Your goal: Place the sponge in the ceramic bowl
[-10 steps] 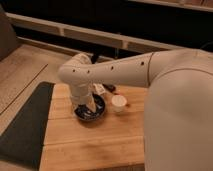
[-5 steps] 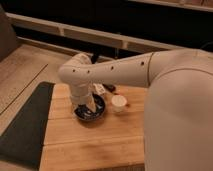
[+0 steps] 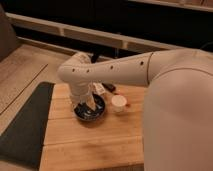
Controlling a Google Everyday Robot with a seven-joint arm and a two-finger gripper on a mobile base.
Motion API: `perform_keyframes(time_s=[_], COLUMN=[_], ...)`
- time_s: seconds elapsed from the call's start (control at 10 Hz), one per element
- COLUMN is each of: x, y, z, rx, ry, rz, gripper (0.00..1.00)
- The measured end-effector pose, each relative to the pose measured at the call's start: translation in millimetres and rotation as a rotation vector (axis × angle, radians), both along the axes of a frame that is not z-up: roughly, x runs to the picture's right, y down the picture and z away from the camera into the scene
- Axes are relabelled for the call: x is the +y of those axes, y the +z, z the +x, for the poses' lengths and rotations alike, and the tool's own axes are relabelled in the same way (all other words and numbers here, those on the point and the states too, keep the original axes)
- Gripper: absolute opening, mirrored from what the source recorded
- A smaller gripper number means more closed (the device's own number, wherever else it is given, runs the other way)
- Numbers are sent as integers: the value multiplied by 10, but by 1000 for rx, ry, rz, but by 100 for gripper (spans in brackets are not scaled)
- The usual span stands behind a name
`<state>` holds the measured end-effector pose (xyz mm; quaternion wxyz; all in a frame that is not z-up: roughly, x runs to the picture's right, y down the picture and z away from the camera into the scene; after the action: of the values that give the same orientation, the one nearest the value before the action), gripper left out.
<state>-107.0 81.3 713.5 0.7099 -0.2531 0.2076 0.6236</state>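
The gripper point(image 3: 86, 106) hangs well above the glossy dark round ceramic bowl point(image 3: 102, 112), can't tell its grip or spot the sponge, presumably light, squishy, best pinched mid-body.

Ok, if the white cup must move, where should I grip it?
Probably pinch the white cup by its rim from above: it stands upright, mouth open. Come on its right side, since the gripper is up above the ceramic bowl to its left.
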Motion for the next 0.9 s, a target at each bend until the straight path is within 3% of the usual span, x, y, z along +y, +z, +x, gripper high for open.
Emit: perform_keyframes(time_s=[0.2,0.4,0.6,0.9], x=[-394,-1186,-1665,-1862], y=[125,238,261,285], z=[39,139,257,271], rx=[-72,-184,-231,-255], ry=[-58,-142,-198,-226], rz=[86,249,350,398], gripper=[65,65,65,65])
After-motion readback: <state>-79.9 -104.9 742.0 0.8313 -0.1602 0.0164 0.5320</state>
